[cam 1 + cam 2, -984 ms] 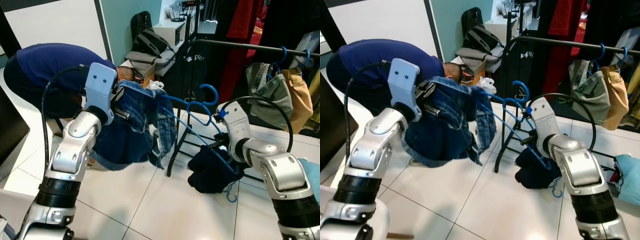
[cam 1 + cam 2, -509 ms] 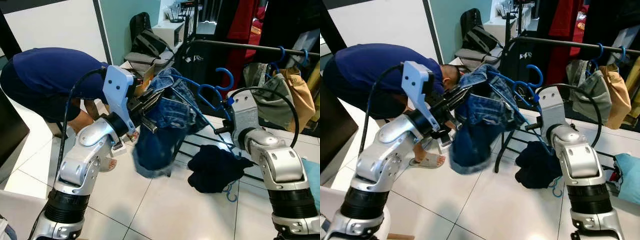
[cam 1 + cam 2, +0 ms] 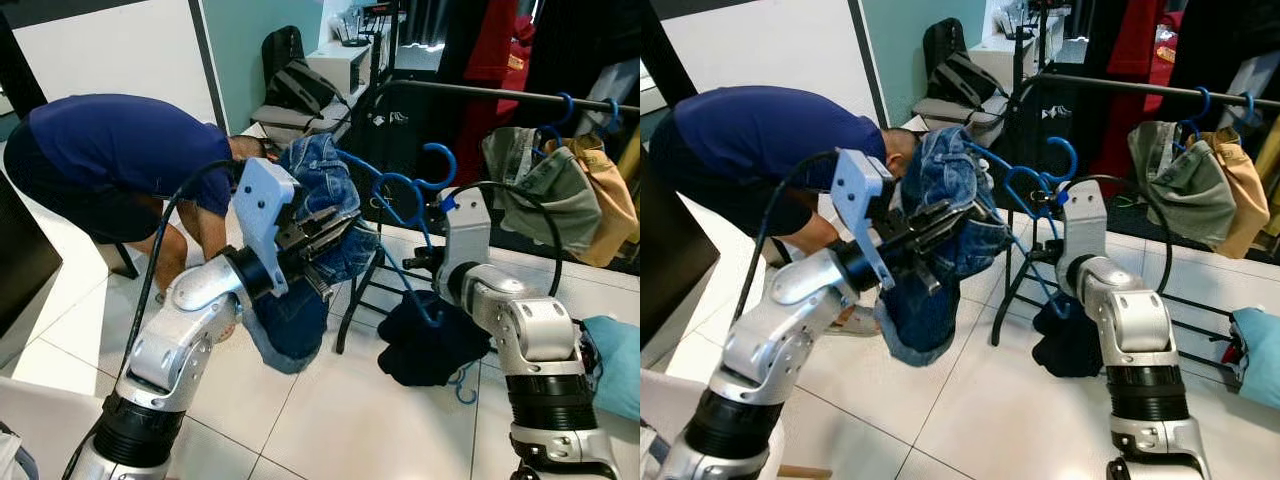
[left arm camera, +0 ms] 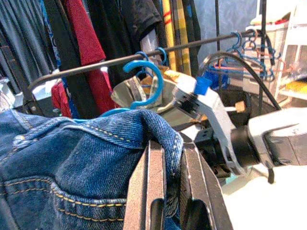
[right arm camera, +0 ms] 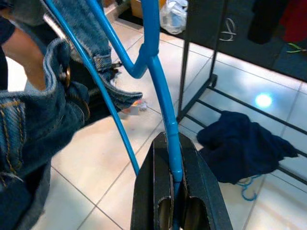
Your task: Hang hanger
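A blue plastic hanger point(image 3: 405, 195) carries a pair of blue jeans point(image 3: 310, 250), held up in front of the black clothes rail point(image 3: 500, 95). My left gripper point(image 4: 172, 191) is shut on the jeans' denim edge. My right gripper point(image 5: 170, 191) is shut on the hanger's blue arm. The hanger's hook point(image 4: 144, 79) points up, just short of the rail and below it. The jeans droop toward the floor between my two arms.
A person in a blue shirt point(image 3: 110, 150) bends over at the left behind my left arm. Clothes on blue hangers point(image 3: 560, 170) fill the rail's right part. A dark garment point(image 3: 425, 335) lies on the rack's base. A teal item point(image 3: 610, 360) sits at far right.
My left arm has swung inward, carrying the jeans toward the rail. The right arm has barely moved and still holds the hanger. The person has stayed bent.
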### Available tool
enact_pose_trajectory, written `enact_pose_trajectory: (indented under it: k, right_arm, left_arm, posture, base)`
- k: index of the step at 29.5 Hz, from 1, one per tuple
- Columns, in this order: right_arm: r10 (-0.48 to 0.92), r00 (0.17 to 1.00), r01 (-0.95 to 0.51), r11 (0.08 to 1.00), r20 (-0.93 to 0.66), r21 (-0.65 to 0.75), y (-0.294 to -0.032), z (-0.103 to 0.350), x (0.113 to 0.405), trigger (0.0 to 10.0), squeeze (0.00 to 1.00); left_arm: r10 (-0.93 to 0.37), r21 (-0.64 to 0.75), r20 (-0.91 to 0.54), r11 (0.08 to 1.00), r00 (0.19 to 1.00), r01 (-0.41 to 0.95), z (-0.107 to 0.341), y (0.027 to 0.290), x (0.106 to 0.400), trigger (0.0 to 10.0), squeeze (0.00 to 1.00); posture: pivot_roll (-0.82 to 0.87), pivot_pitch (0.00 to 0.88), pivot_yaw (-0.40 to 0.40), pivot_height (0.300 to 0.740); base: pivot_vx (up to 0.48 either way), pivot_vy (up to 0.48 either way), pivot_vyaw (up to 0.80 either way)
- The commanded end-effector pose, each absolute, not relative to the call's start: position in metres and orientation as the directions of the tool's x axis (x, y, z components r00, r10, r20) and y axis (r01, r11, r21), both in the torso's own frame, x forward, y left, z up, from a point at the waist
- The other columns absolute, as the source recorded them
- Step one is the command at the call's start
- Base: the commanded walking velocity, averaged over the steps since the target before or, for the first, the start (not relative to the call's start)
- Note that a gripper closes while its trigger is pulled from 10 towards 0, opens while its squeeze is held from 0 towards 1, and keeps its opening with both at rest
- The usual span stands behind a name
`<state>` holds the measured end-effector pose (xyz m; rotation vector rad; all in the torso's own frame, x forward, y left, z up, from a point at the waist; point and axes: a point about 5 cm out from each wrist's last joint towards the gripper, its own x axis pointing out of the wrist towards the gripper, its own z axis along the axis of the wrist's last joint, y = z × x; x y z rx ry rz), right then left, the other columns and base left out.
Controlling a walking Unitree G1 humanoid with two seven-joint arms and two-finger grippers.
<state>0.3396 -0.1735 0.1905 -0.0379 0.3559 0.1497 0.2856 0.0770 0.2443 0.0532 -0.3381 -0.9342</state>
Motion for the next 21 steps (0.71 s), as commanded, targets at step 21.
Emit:
enact_pose_trajectory:
  k: [21]
  right_arm:
    - [0.389, 0.906, -0.422, 0.845, 0.164, 0.329, -0.140, 0.268, 0.345, 10.0, 0.00]
  left_arm:
    - [-0.689, 0.494, -0.095, 0.594, 0.718, 0.635, 0.171, 0.091, 0.302, 10.0, 0.00]
  posture:
    - [-0.07, 0.000, 0.044, 0.740]
  base:
    - [0.000, 0.000, 0.00]
